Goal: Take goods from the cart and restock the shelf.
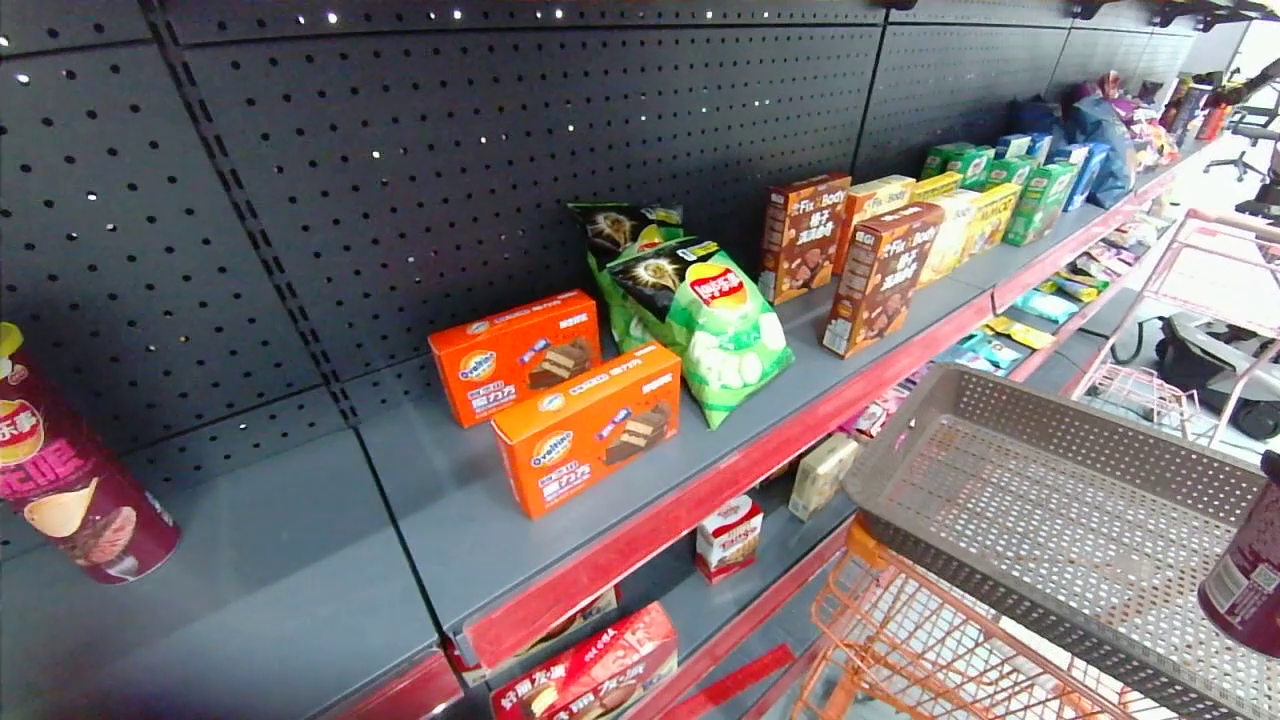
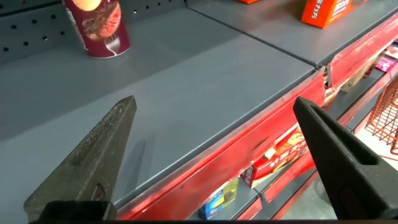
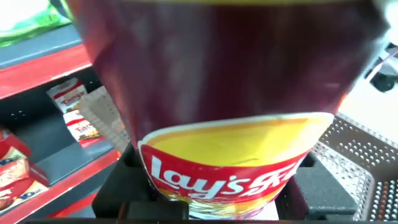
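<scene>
Right wrist view: end effector (image 3: 208,193) clamps can (image 3: 217,87).

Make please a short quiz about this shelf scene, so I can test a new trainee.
1. True or false: the left gripper is shut on a box.
2. What does the right gripper hold? A) a bottle B) a dark red chip can C) a paper cup
3. How many orange boxes lie on the grey shelf next to the green bag?

Key: 1. False: it is open and empty, above the shelf. 2. B. 3. Two.
</scene>
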You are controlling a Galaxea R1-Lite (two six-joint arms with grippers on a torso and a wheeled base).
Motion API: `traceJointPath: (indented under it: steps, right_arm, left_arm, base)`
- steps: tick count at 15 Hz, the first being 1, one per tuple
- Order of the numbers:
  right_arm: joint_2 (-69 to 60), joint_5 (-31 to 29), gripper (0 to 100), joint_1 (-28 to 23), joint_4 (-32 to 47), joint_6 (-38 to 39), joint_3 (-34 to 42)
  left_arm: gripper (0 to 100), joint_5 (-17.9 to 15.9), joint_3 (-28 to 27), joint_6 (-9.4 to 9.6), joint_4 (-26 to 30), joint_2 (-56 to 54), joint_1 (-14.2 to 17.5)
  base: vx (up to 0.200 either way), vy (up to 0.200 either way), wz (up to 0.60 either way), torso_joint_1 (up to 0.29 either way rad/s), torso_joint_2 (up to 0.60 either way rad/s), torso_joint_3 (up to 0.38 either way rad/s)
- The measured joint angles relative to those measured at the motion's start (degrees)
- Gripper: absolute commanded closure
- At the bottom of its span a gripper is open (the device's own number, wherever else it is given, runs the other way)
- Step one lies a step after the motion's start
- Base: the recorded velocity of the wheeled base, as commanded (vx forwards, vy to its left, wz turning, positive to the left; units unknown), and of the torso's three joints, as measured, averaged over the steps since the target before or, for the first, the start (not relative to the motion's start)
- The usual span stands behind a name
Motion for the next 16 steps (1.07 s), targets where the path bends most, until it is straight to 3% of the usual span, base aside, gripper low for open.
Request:
traceJointPath:
  steps: [14,16]
  right_arm:
    - [-0.1,1.8,100,0.7,-0.1,0.1,0.6]
    - [-0.1,1.8,100,0.6,0.0,0.1,0.8]
  left_arm:
    - [0,0.0,0.0,0.0,0.0,0.0,-0.1]
    - [0,0.0,0.0,-0.02,0.0,0.0,-0.1]
  base:
    - [0.0,0.0,0.6,0.003,0.0,0.001]
    - [0.0,0.0,0.0,0.0,0.0,0.0]
